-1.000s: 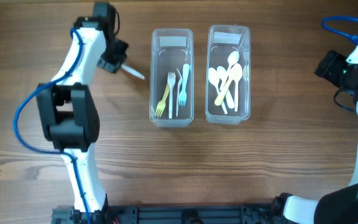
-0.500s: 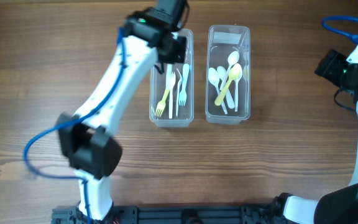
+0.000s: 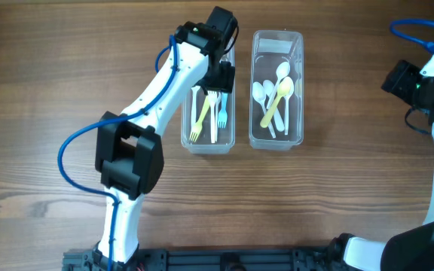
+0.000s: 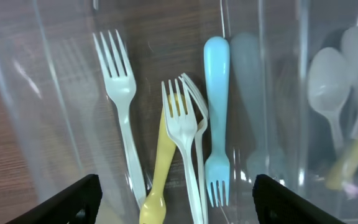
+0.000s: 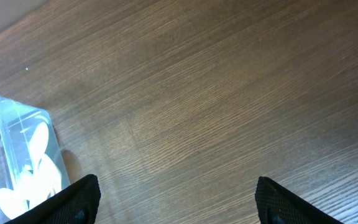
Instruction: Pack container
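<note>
Two clear plastic containers stand side by side. The left container (image 3: 187,141) holds several forks: a white fork (image 4: 120,93) at its left, a yellow fork (image 4: 157,180), another white fork (image 4: 182,130) and a blue fork (image 4: 217,124). My left gripper (image 3: 221,75) hovers over this container's far half. In the left wrist view it (image 4: 176,202) is open, with nothing between its fingers. The right container (image 3: 301,139) holds several white spoons and a yellow one (image 3: 277,98). My right gripper (image 3: 398,79) stands open above bare wood at the table's right edge, holding nothing.
The wooden table (image 3: 337,203) carries only the two containers. In the right wrist view, a corner of the spoon container (image 5: 17,155) shows at the lower left. The right arm's blue cable (image 3: 413,30) loops at the far right.
My left arm swung from the table left of the containers to above the fork container, carrying a white utensil. Its jaws then opened, and a white fork now lies in that container. The right arm stayed still.
</note>
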You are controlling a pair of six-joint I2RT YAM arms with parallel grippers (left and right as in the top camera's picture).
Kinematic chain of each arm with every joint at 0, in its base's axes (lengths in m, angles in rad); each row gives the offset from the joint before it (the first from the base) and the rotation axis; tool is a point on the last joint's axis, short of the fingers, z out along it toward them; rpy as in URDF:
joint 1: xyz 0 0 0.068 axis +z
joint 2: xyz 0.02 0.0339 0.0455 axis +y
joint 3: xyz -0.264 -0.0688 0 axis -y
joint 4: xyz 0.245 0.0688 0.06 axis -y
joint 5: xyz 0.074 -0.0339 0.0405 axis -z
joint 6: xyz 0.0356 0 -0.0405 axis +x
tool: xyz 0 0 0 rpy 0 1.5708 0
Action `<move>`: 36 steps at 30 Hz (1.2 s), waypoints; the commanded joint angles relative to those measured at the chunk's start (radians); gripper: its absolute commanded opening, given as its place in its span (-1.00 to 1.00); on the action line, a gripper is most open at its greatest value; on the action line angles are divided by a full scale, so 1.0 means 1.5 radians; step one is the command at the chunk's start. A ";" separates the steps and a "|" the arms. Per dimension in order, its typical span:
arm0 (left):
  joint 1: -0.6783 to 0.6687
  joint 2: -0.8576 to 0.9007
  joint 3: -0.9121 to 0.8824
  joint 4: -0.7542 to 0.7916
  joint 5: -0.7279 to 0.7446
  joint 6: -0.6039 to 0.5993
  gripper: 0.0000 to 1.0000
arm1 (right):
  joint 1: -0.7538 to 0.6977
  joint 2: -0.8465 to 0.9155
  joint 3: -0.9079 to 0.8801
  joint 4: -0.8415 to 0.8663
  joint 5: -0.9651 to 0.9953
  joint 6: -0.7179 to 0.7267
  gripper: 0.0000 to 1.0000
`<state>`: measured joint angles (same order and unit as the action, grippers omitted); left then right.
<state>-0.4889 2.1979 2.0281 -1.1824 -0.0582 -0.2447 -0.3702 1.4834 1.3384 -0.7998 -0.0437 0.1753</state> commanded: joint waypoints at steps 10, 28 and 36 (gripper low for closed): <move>0.185 -0.321 0.005 0.041 -0.136 0.037 0.83 | -0.002 -0.141 0.030 0.155 -0.252 -0.203 0.52; 0.325 -0.409 0.005 0.040 -0.136 0.038 1.00 | -0.002 -0.397 0.030 0.156 -0.306 -0.221 0.99; 0.325 -0.409 0.005 0.040 -0.137 0.039 0.99 | -0.002 -0.397 0.030 0.173 -0.306 -0.221 0.99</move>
<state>-0.0063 1.5894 2.0289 -1.1225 -0.2504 -0.2062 -0.3702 0.8883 1.3781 -0.5426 -0.4828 -0.1520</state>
